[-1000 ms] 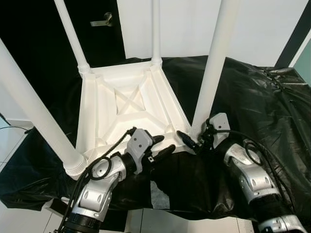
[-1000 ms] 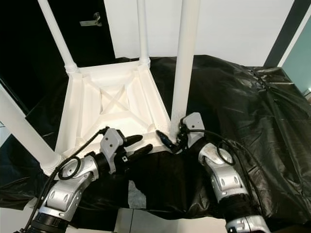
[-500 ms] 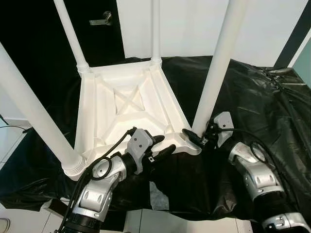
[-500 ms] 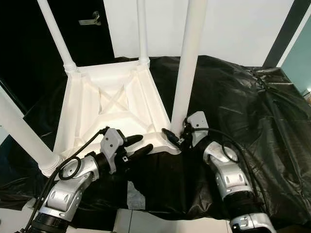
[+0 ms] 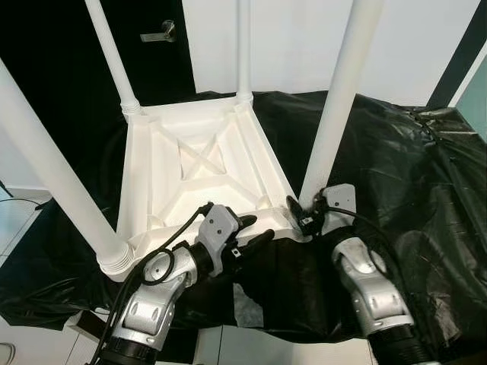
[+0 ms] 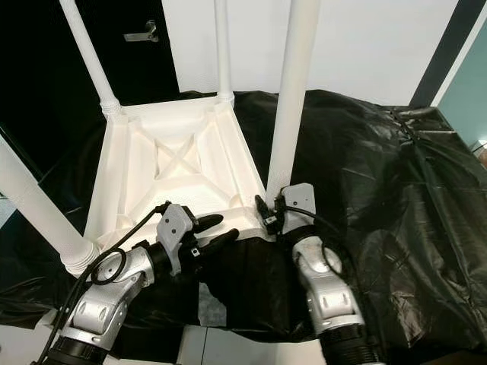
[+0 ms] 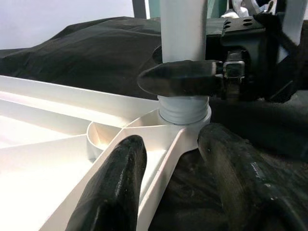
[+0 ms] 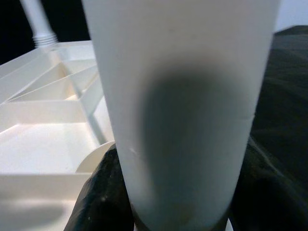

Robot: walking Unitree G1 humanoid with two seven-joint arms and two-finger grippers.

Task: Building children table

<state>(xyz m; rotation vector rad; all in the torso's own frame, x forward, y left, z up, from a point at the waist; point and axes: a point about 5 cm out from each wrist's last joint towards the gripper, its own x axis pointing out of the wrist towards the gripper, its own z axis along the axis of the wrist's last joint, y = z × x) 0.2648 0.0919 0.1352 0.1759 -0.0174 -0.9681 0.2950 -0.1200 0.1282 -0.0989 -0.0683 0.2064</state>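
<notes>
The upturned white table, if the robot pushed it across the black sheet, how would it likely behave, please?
The table looks like moulded plastic with thin ribs, so probably stiff yet light. Its tall legs may make it tippy if pushed high. The crinkled black sheet might bunch up rather than let it slide cleanly.

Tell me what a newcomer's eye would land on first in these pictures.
The upside-down white table lies on a surface draped in black plastic sheet, its legs pointing up. At its near right corner, the right gripper has its jaws closed around the base of one table leg. The left gripper sits with jaws open at the table's near edge, pointing toward that same corner.
</notes>
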